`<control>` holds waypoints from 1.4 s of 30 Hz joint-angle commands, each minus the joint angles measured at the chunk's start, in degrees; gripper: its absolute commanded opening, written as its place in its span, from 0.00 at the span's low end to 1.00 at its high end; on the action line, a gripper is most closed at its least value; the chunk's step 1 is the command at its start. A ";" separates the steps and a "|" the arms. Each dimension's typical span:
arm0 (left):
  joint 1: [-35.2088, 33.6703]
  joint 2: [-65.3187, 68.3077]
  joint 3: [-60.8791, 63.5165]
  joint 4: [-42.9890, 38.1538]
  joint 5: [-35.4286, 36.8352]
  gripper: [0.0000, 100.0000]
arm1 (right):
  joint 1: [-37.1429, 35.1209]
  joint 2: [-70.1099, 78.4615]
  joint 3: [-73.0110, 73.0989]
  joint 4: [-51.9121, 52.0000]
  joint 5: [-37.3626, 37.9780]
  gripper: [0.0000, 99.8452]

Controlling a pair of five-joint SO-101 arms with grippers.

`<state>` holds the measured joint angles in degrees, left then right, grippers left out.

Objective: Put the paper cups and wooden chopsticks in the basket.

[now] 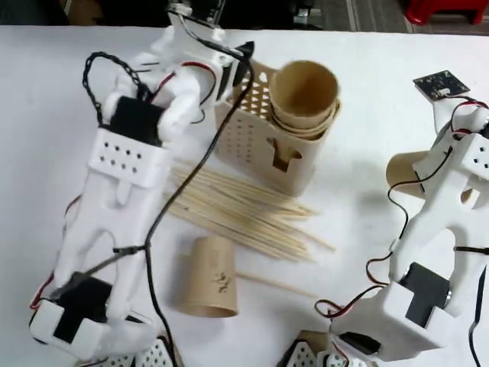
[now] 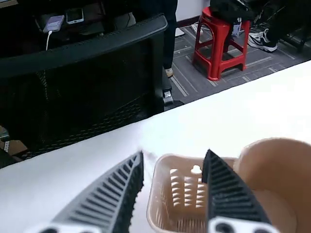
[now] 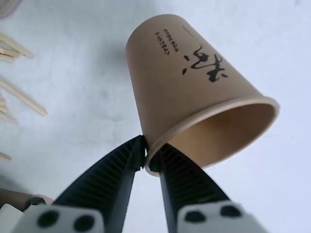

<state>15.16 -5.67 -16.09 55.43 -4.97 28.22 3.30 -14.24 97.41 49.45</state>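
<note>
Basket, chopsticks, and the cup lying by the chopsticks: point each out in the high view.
basket [image 1: 252, 145], high view, perforated side wall.
chopsticks [image 1: 244, 214], high view, middle of the pile.
cup lying by the chopsticks [image 1: 210, 279], high view, middle of its side.

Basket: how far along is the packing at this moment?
Done: stacked cups sit in the basket. In hand: the right tool pinches another cup by its rim. Remaining: one cup lying on the table and the chopsticks; the left tool is open by the basket.
</note>
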 commanded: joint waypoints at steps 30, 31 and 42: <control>-19.03 -26.95 4.92 37.01 -6.15 0.03 | -23.60 -33.19 -0.88 -10.42 8.53 0.02; -19.82 -28.62 8.53 35.25 -6.15 0.03 | -24.31 -33.19 -0.88 -11.03 8.53 0.02; -25.10 -50.95 51.96 11.87 -6.15 0.11 | -30.73 -33.01 -0.35 -8.48 14.77 0.02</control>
<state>-9.10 -48.40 24.18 74.07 -11.82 -1.14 -28.35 -14.24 88.53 62.55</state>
